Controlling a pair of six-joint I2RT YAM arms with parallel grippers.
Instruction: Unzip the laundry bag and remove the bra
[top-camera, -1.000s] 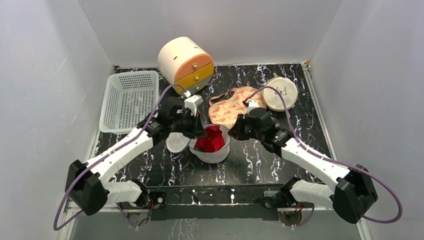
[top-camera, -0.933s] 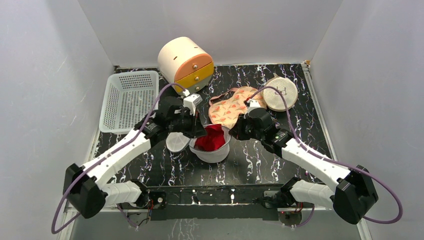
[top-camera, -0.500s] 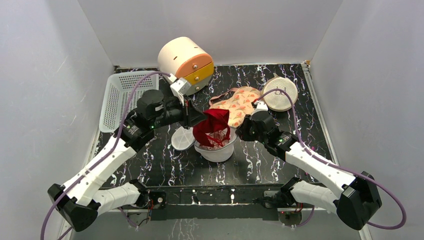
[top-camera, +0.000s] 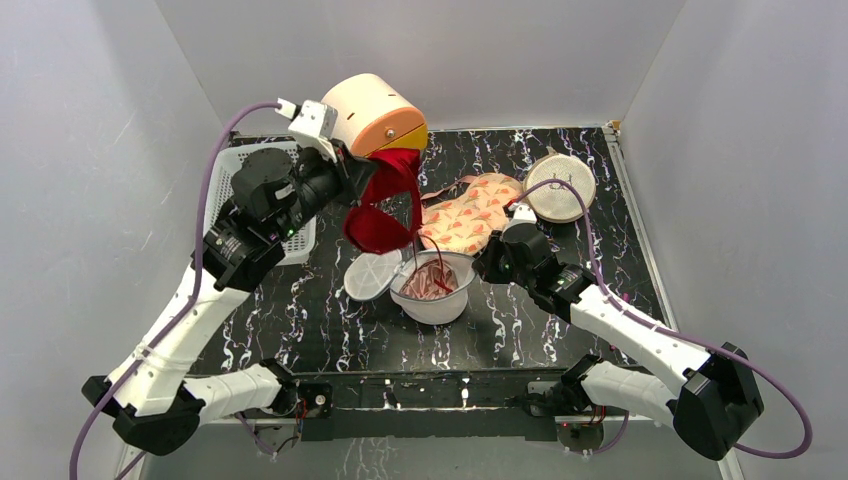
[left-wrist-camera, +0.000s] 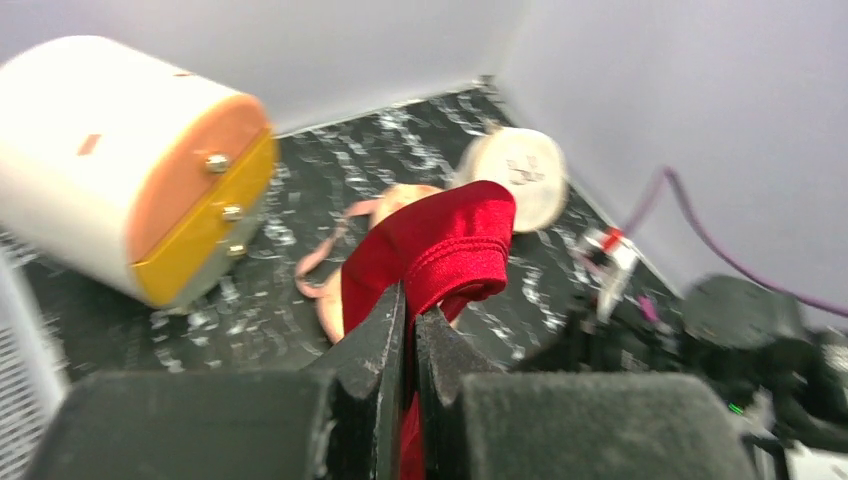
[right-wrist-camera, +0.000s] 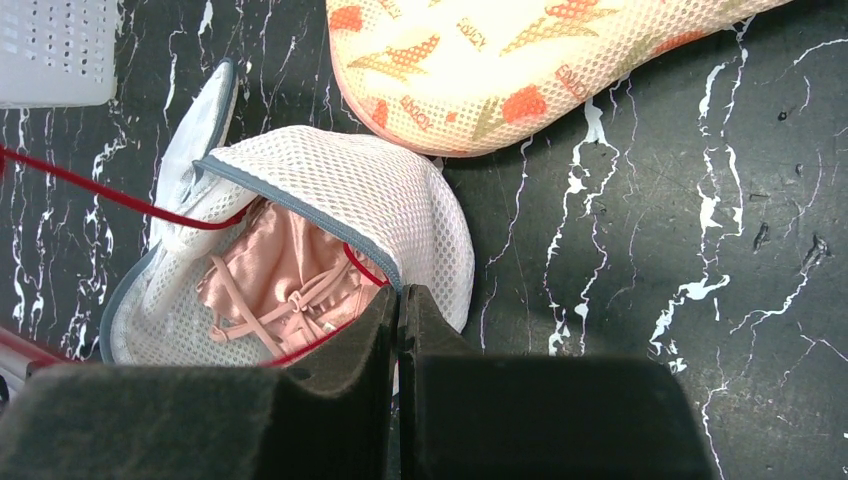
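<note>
Laundry bag (top-camera: 437, 308) unzipped; red bra (top-camera: 378, 212) aloft

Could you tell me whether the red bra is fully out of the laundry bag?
Not fully: the left gripper holds the red bra above the laundry bag, but its strap trails inside.

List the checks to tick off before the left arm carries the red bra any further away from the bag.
1. Left gripper clamped on the red bra: ok, the fabric is pinched between closed fingers.
2. Laundry bag unzipped: ok, its lid lies flopped open beside it.
3. Right gripper pinning the bag's rim: ok.
4. Bra fully out of the bag: not ok, thin red straps run from it into the opening.
5. Straps free of the pink garment inside the bag: cannot tell.
</note>
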